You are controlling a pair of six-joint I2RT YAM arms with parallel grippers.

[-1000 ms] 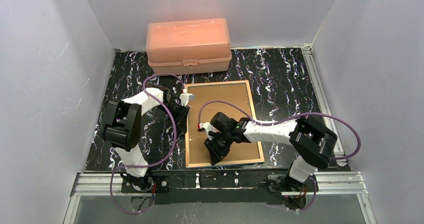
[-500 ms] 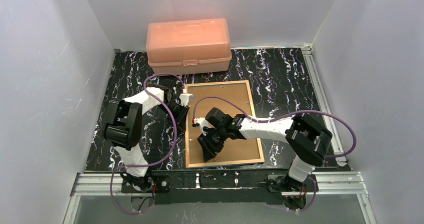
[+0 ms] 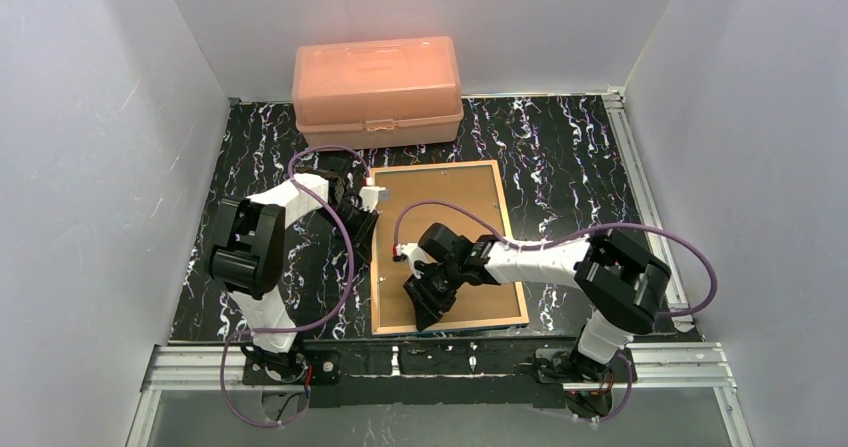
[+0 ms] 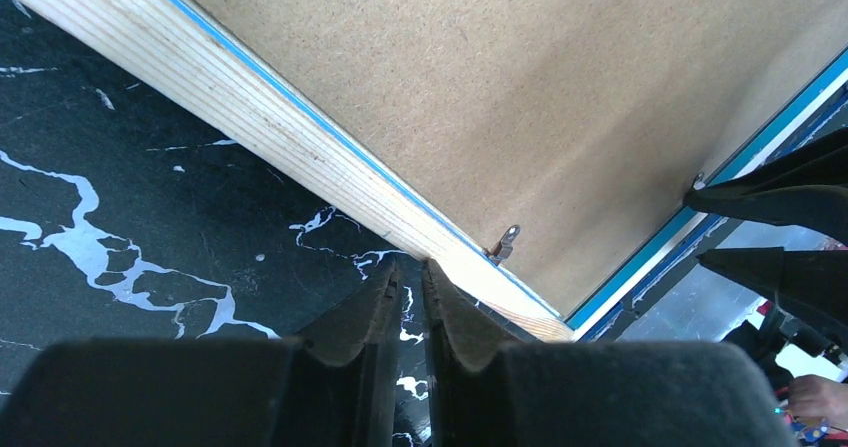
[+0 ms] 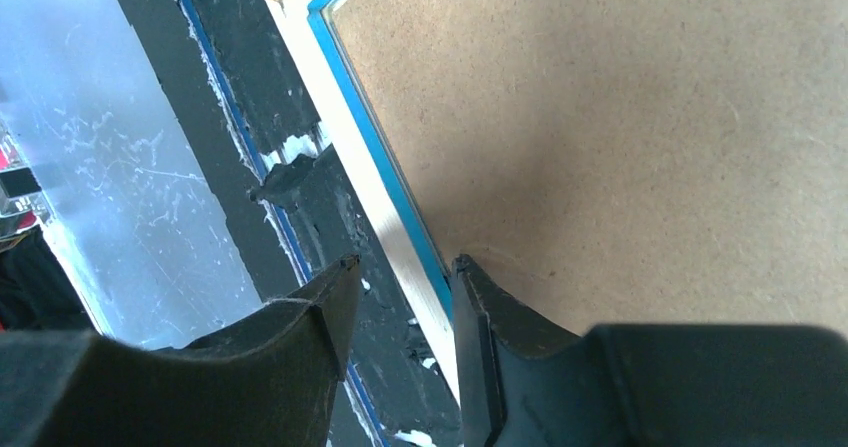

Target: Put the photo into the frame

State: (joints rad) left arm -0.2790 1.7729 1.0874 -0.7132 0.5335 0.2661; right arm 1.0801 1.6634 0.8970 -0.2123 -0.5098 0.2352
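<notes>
The frame [image 3: 436, 166] lies face down in the middle of the tabletop [image 3: 570, 157], a little turned. Its near rim is almost at the tabletop's near edge and its far rim is well apart from the far edge. We see its light wooden back edge with a thin blue line along the inside. The brown backing board [image 3: 440, 207] sits flat inside it and fills the opening. We cannot tell whether the photo is under the board, because no view shows it. A small metal tab [image 4: 505, 239] sits on the left rim and points over the board.

The right gripper [image 5: 400, 272] is low over the near rim, close to the frame's near left corner. Its jaws stand about half apart, with the rim between them: one fingertip [image 5: 465, 272] is over the board at the blue line, the other is over the dark tabletop outside the frame. They do not squeeze the rim, and nothing is held.

The left gripper [image 4: 408, 272] is at the outer side of the left rim, near the metal tab. Its jaws are almost together, with only a thin slit between them and nothing in it. The tips are just at the wood, but we cannot tell if they touch it.

A peach plastic box [image 3: 377, 89] stands closed at the far edge of the tabletop, left of the middle, apart from the frame.
</notes>
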